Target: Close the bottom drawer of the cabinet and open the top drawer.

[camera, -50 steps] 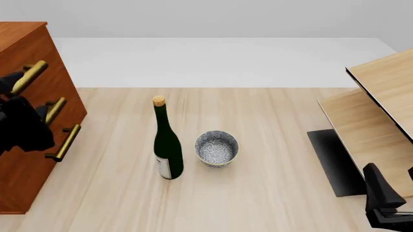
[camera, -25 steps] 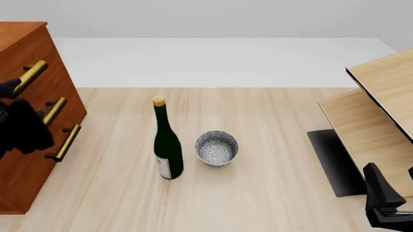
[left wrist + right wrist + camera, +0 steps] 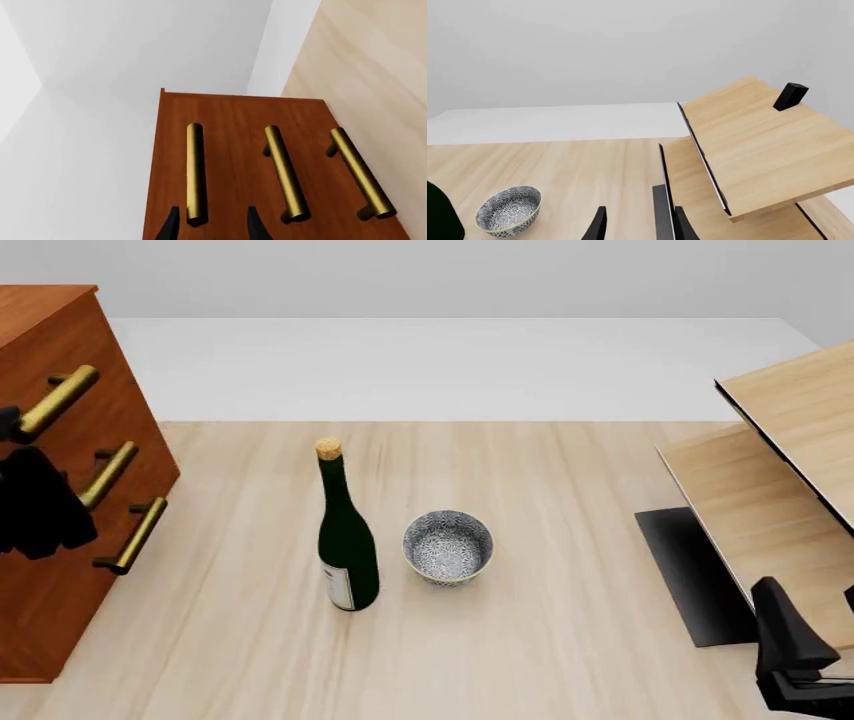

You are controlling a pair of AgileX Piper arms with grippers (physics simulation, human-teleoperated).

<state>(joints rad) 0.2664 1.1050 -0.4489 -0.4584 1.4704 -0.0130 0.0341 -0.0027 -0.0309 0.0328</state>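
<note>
The cabinet [image 3: 47, 325] stands at the table's left edge. In the left wrist view its three drawer fronts look flush. The top drawer [image 3: 175, 150] has a brass handle [image 3: 194, 170], also seen in the front view [image 3: 56, 400]. The bottom drawer's handle [image 3: 357, 172] is lowest in the front view [image 3: 134, 535]. My left gripper [image 3: 212, 225] is open, its fingers on either side of the near end of the top handle; it also shows in the front view [image 3: 14, 428]. My right gripper [image 3: 639, 225] is open and empty at the front right [image 3: 798, 645].
A dark green wine bottle [image 3: 347, 550] stands mid-table with a patterned bowl [image 3: 449, 547] to its right. Pale light-wood furniture [image 3: 787, 470] with a dark panel [image 3: 694, 575] fills the right side. A small black block [image 3: 790, 96] sits on its top board.
My left arm has shifted a little to the left along the cabinet front. The drawers, bottle, bowl and right arm have not moved.
</note>
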